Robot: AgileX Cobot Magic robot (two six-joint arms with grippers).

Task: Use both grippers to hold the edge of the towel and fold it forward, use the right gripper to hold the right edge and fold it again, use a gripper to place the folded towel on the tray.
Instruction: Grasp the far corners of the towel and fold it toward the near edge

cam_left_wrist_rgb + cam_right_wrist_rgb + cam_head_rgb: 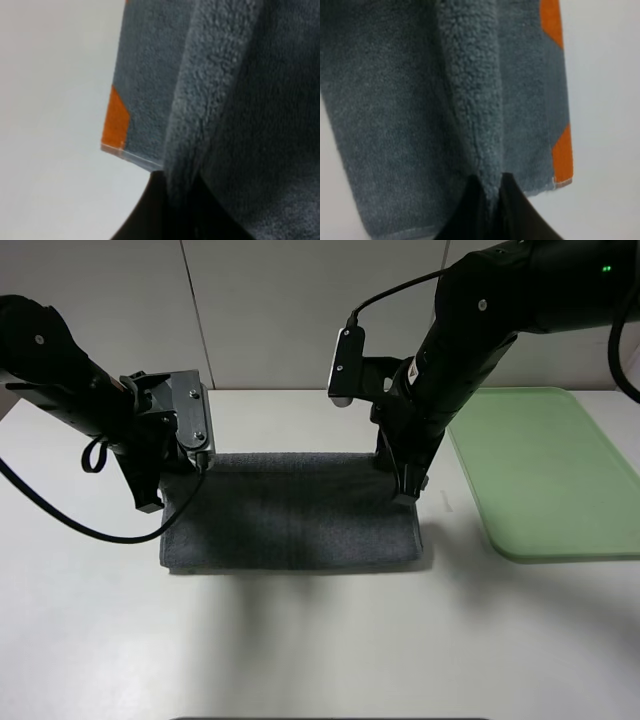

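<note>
The dark grey towel (290,515) lies doubled over as a wide band on the white table. My left gripper (203,462) is shut on a pinched ridge of towel edge at the band's far left corner. The left wrist view shows that ridge (200,100) running down into the dark fingers (150,215), with an orange patch (116,122) on the layer beneath. At the band's right end, my right gripper (407,492) is shut on the hem. In the right wrist view a fold of cloth (475,100) sits between its black fingers (525,220). The pale green tray (520,552) lies to the right, with nothing on it.
A white wall with panel seams stands behind the table. The left arm's black cable (60,515) loops over the table at the left. A strip of bare white table separates the towel's right end from the tray.
</note>
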